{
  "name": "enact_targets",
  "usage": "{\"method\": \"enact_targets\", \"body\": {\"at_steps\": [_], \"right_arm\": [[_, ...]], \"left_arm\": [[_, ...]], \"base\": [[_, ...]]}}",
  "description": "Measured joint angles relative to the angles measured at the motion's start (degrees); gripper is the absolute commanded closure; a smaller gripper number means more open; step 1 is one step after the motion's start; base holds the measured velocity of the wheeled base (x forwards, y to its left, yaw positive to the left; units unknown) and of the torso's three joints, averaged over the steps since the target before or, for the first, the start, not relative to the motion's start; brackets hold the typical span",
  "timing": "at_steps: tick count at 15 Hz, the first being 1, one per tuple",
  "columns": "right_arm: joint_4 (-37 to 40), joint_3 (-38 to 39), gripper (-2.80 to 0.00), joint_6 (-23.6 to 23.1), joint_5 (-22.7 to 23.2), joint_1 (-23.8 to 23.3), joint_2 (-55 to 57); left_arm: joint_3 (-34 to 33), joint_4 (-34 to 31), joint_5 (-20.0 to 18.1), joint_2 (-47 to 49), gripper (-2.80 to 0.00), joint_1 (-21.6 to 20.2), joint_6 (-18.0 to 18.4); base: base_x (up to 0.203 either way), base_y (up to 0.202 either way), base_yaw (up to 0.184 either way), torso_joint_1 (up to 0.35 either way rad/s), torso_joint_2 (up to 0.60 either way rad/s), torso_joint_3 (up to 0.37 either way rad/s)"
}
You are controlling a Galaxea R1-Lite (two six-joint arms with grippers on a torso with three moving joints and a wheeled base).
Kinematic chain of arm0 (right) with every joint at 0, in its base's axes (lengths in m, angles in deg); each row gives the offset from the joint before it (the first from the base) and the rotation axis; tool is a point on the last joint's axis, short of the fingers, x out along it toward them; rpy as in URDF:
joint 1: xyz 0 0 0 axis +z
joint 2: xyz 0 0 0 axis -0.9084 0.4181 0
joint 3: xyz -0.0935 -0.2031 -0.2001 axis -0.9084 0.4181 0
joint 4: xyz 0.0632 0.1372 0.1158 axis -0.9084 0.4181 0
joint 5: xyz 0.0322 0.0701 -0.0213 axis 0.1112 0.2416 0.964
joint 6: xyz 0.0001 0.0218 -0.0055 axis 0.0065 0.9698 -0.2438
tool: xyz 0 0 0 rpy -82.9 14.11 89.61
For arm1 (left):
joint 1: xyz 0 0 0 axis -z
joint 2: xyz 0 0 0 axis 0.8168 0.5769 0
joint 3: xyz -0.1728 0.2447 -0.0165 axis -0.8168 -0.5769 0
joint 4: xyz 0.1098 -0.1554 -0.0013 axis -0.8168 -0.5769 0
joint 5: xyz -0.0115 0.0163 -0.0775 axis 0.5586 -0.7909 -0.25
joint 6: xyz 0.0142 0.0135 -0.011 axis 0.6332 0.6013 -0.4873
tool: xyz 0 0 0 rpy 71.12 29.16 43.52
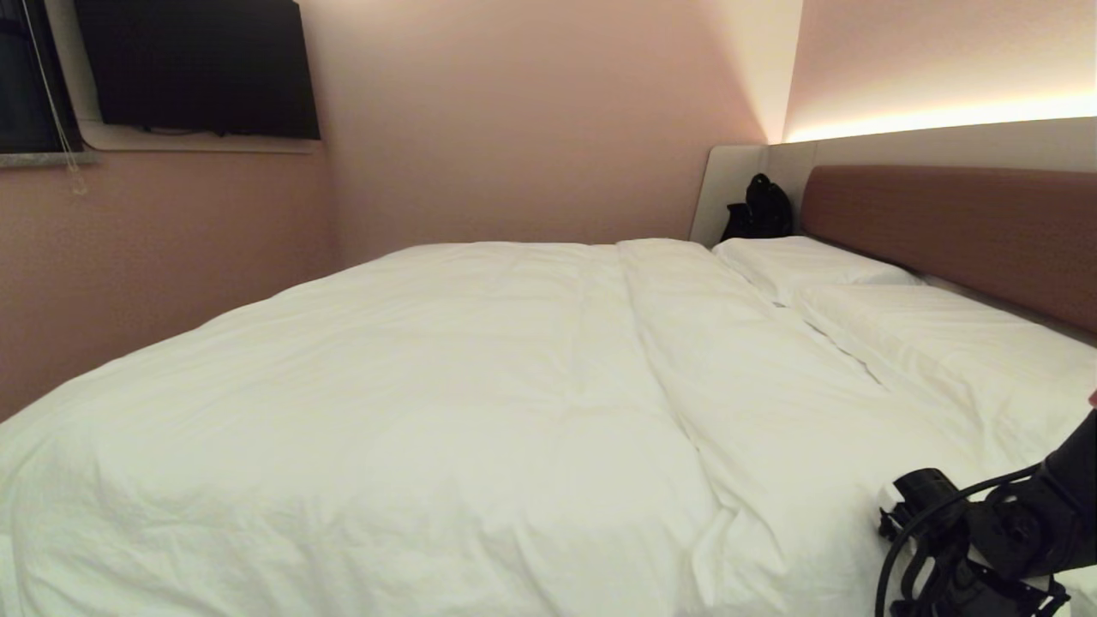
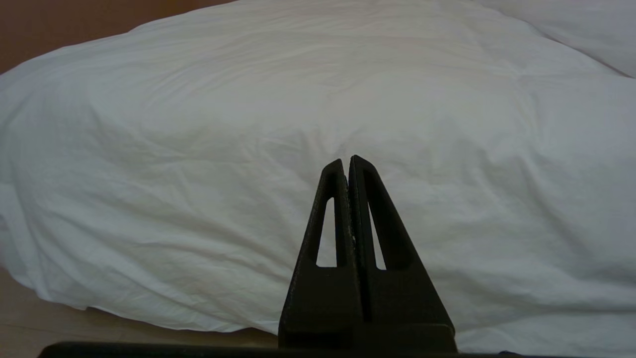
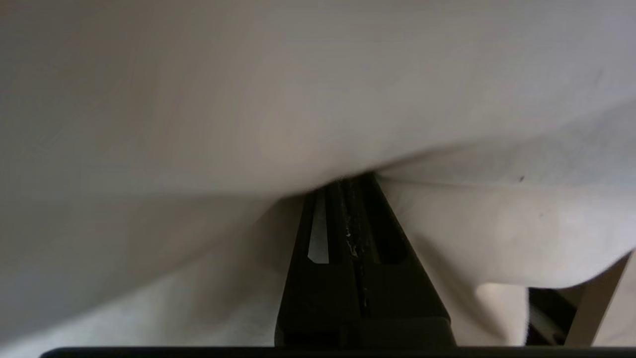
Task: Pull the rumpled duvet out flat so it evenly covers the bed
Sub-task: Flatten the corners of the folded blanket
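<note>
The white duvet (image 1: pixel 480 386) lies spread over the bed (image 1: pixel 960 231), creased, with a long fold running toward the near edge. My right gripper (image 1: pixel 930 557) is at the near right edge of the bed. In the right wrist view the right gripper (image 3: pixel 355 180) is shut, its tips buried in a tented fold of the duvet (image 3: pixel 248 99) that is drawn up around them. My left gripper (image 2: pixel 346 161) is shut with nothing in it and points at the hanging side of the duvet (image 2: pixel 198 149), apart from it.
Two white pillows (image 1: pixel 814 257) (image 1: pixel 960 343) lie against the headboard. A black bag (image 1: pixel 758 210) sits in the far corner beside them. A dark screen (image 1: pixel 197 68) hangs on the left wall. Tan floor (image 2: pixel 30 318) shows below the duvet's edge.
</note>
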Motion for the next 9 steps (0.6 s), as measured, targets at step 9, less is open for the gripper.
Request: {"method": "enact_targets", "body": {"at_steps": [9], "right_arm": [[-4.48, 1.43, 0.00, -1.87, -6.08, -2.06, 2.98]], "left_arm": [[0.01, -0.02, -0.06, 0.00, 0.00, 0.00, 0.00]], "base": [[0.000, 0.000, 0.000, 0.000, 0.00, 0.000]]}}
